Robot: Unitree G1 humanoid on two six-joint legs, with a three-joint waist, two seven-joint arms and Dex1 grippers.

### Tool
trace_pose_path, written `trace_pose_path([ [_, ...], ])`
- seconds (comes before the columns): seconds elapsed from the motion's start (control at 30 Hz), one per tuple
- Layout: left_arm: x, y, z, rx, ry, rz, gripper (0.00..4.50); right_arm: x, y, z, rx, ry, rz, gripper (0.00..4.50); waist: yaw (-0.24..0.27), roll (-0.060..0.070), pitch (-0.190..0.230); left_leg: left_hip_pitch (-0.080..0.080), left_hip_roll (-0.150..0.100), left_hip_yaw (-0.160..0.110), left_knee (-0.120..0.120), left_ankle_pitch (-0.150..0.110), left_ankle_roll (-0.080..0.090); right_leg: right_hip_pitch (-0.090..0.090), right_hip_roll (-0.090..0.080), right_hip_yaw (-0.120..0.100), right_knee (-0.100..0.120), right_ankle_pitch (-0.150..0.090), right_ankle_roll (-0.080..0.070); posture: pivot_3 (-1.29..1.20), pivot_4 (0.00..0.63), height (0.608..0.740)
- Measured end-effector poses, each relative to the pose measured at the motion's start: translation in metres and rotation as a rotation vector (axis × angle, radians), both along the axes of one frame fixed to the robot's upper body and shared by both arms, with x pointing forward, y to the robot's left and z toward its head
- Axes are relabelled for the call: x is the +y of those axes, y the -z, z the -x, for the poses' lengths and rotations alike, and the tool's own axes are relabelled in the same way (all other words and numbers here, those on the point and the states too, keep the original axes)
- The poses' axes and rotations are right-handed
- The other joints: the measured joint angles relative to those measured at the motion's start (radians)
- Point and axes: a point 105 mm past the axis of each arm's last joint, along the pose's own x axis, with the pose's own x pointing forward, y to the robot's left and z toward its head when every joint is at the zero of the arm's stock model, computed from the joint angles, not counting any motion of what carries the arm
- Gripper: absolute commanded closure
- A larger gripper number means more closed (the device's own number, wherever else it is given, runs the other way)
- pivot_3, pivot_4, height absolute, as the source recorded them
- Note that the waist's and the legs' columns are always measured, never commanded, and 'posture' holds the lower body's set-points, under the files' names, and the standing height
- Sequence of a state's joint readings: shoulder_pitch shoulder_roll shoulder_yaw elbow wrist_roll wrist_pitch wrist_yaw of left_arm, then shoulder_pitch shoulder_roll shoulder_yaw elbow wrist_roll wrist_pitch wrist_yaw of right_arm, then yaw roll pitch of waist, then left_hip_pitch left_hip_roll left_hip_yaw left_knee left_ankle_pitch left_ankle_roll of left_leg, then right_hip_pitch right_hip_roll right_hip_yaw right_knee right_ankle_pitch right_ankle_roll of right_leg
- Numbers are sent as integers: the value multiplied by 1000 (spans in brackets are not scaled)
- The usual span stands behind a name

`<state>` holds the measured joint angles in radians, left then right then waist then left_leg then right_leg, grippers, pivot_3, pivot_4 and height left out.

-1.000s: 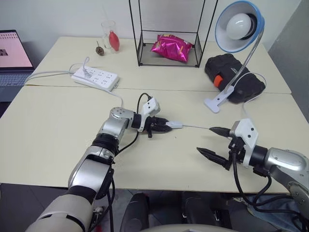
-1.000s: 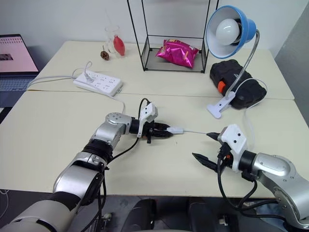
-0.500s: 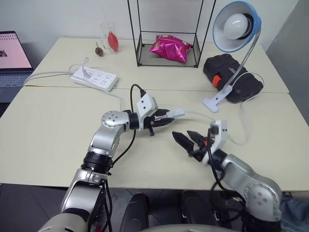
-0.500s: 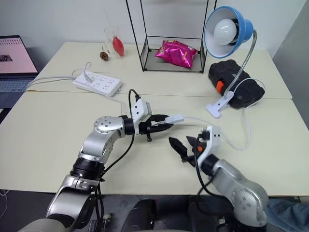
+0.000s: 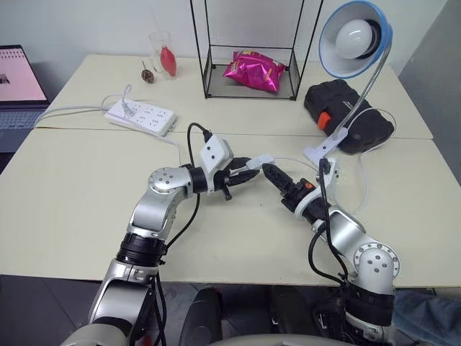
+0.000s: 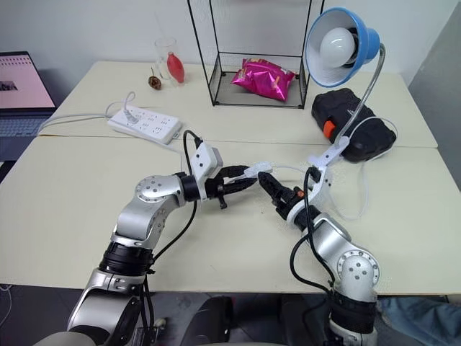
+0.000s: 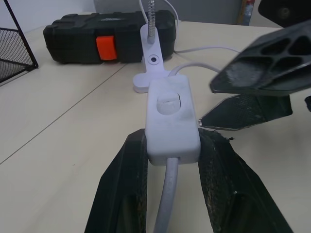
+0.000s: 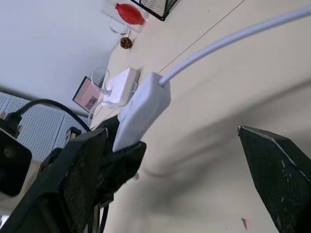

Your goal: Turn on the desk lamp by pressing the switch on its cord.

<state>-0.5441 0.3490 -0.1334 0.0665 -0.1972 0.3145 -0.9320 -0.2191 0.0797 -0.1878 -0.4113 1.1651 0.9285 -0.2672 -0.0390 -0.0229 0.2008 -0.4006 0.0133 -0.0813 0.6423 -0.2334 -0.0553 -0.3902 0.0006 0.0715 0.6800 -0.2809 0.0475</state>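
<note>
— Which step was in hand?

— The left gripper (image 7: pixel 170 160) was clamped on the switch (image 7: pixel 171 116), held above the table (image 5: pixel 65 180) in front of the desk lamp (image 5: pixel 354 40). The right gripper (image 5: pixel 277 179), jaws wide, sat just beside it.

— Next?

— Probably pressing a fingertip on its round button.

— Writing?

— None legible.
</note>
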Motion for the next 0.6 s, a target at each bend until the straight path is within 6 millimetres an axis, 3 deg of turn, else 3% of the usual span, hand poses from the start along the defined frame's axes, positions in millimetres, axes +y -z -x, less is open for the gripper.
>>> trace_pose_path([
  [0.6,-3,0,3,40,14,20,3384,15,-8,-5,8,-41,-102,0,-3,0,0,0,0,0,0,0,0,0,0,0,0,0,0,0,150,740],
])
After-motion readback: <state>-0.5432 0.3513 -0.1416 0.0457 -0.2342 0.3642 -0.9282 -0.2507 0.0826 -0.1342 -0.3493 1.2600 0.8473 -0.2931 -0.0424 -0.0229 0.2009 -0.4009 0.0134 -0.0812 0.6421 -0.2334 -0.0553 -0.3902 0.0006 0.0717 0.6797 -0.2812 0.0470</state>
